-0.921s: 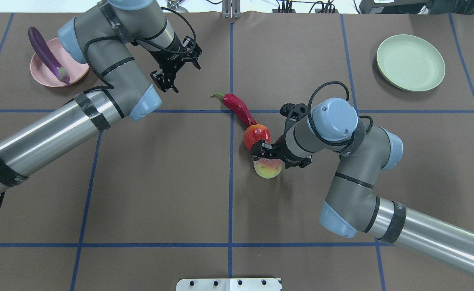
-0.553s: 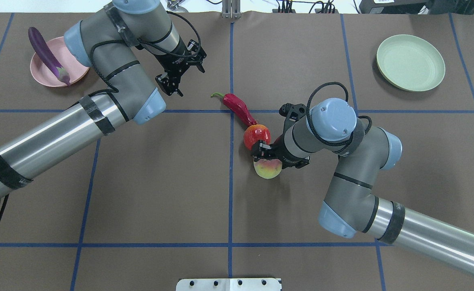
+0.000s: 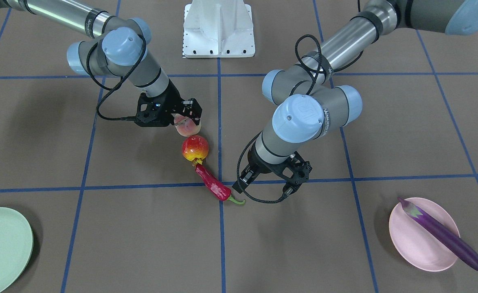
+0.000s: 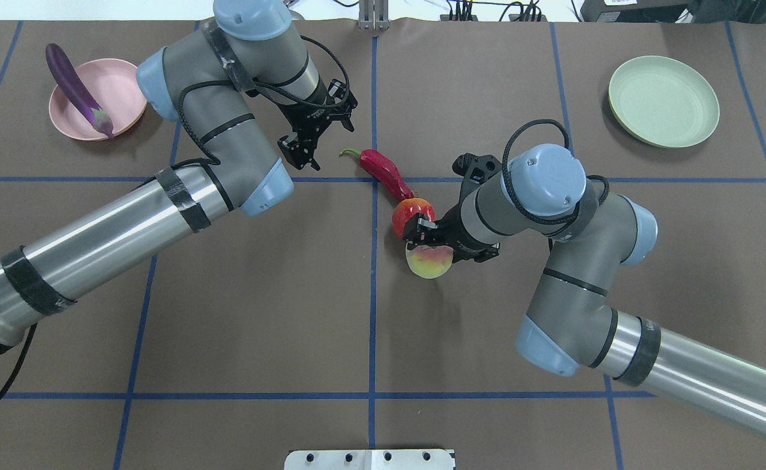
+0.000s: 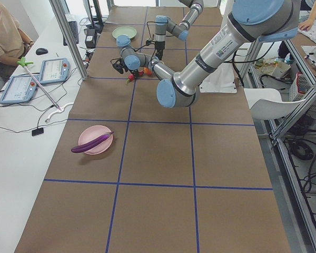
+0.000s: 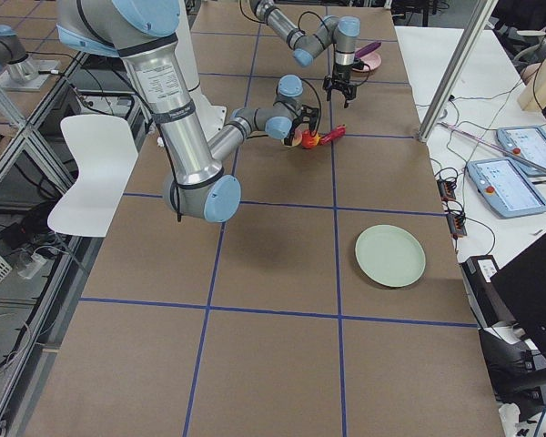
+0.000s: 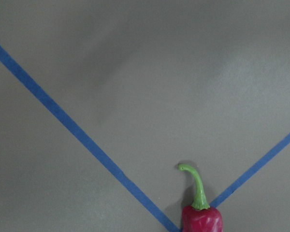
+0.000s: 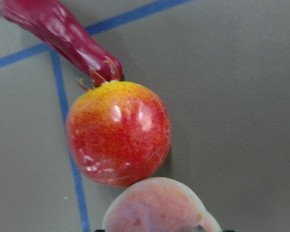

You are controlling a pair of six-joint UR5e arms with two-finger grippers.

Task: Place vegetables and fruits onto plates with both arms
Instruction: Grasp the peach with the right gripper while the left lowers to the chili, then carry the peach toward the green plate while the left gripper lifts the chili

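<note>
My right gripper is shut on the pale peach, which it holds just above the table beside the red-and-yellow pomegranate-like fruit. The right wrist view shows the peach at the bottom edge, below the round fruit. The dark red chili lies with its tip against that fruit. My left gripper hangs open just left of the chili's green stem, with nothing in it. The purple eggplant rests across the pink plate. The mint green plate holds nothing.
The white base block stands at the robot's edge of the table. Blue tape lines divide the brown table top. A side bench with tablets and a seated person runs along the far side.
My left arm has swung right, bringing its open gripper close to the chili's stem. The right gripper has closed in and risen slightly with the peach.
</note>
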